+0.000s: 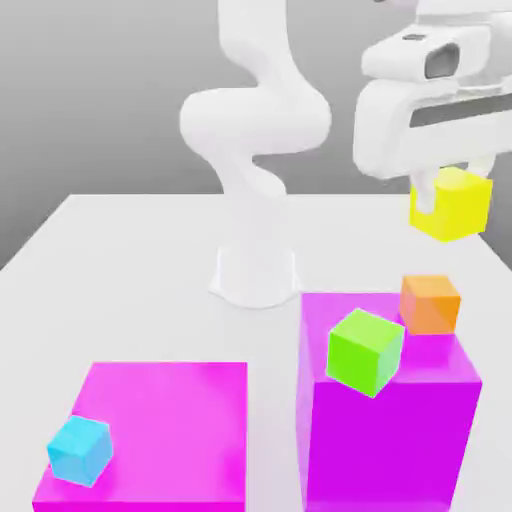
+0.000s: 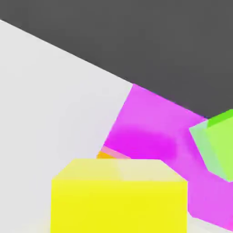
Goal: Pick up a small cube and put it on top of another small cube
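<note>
The yellow cube (image 1: 452, 205) is held clamped in the claw (image 1: 455, 190) — aloft, with the orange cube (image 1: 431, 303) almost directly beneath it.

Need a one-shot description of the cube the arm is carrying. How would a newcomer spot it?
Start at the white arm's gripper, high on the exterior view's right. Clamped in it, hanging in the air above the tall magenta block, is the yellow cube. The lime-green cube and orange cube rest on that block; only the yellow one is airborne.
</note>
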Available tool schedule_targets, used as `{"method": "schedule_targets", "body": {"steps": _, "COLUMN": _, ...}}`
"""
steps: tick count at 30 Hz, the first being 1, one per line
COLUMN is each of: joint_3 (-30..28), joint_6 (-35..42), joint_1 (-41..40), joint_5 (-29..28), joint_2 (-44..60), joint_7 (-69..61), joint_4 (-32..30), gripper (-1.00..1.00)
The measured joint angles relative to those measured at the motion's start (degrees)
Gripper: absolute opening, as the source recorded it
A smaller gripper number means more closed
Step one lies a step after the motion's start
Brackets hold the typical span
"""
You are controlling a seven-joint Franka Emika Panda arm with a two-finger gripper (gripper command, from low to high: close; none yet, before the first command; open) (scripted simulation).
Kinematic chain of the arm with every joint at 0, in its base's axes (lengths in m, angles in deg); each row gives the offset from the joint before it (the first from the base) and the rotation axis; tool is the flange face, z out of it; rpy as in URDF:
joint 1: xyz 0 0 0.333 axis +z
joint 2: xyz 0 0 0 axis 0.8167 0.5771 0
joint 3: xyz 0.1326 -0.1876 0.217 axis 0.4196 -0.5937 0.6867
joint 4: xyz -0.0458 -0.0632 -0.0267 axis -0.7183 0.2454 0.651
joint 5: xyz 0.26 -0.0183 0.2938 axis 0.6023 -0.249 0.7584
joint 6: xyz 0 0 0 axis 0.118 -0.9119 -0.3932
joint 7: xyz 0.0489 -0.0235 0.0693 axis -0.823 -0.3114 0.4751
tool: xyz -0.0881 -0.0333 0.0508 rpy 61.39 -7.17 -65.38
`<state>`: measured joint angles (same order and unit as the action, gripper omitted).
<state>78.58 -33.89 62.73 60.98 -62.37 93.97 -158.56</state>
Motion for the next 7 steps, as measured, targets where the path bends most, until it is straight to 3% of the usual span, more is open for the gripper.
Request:
{"method": "schedule_targets", "body": {"steps": 1, "joint_3": 0.3, "joint_6": -2.2, "joint_1": -0.1, "joint_5": -0.2, "joint_2": 0.9, "joint_7": 0.3, "joint_4": -1.4, "gripper": -1.0}}
{"method": "schedule_targets", "body": {"steps": 2, "joint_3": 0.6, "joint_6": -4.2, "joint_1": -0.1, "joint_5": -0.4, "joint_2": 1.8, "joint_7": 0.5, "joint_4": -2.7, "gripper": 1.0}}
{"method": "schedule_targets", "body": {"steps": 7, "joint_3": 0.6, "joint_6": -4.2, "joint_1": -0.1, "joint_5": -0.4, "joint_2": 1.8, "joint_7": 0.5, "joint_4": -2.7, "gripper": 1.0}}
